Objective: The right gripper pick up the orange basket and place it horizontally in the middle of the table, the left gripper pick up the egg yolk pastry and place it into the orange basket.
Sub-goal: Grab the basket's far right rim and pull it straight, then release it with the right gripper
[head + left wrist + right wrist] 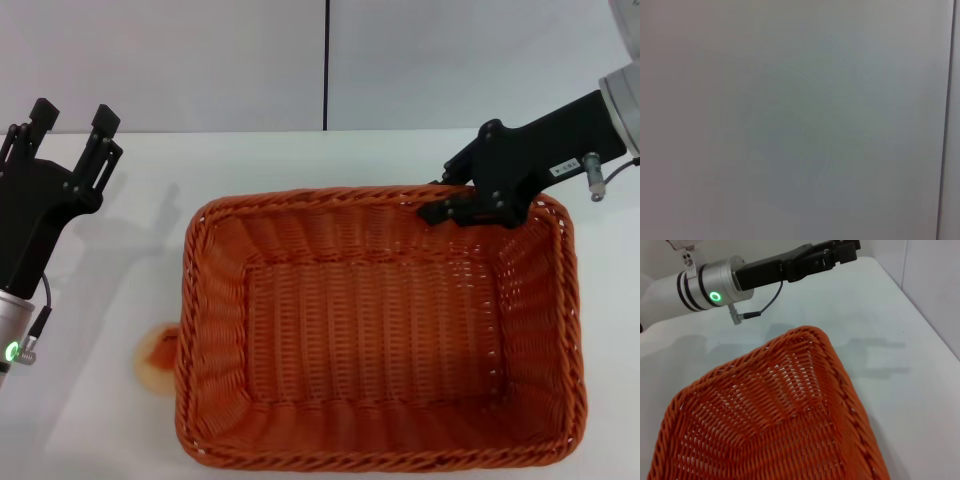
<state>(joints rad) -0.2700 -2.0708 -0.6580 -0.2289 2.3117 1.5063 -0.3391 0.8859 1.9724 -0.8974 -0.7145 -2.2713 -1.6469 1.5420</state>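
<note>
Here, right gripper (432,214) at orange basket's (370,330) far rim.

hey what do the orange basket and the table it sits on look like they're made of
The orange basket looks like woven wicker or rattan, possibly a plastic imitation: interlaced strands show across its floor and sloping sides, with a braided rim. Its finish looks matte to slightly glossy. The table appears to be a smooth, plain white hard surface, perhaps laminate or painted board; it shows soft shadows and no grain, so the exact material stays open.
</note>
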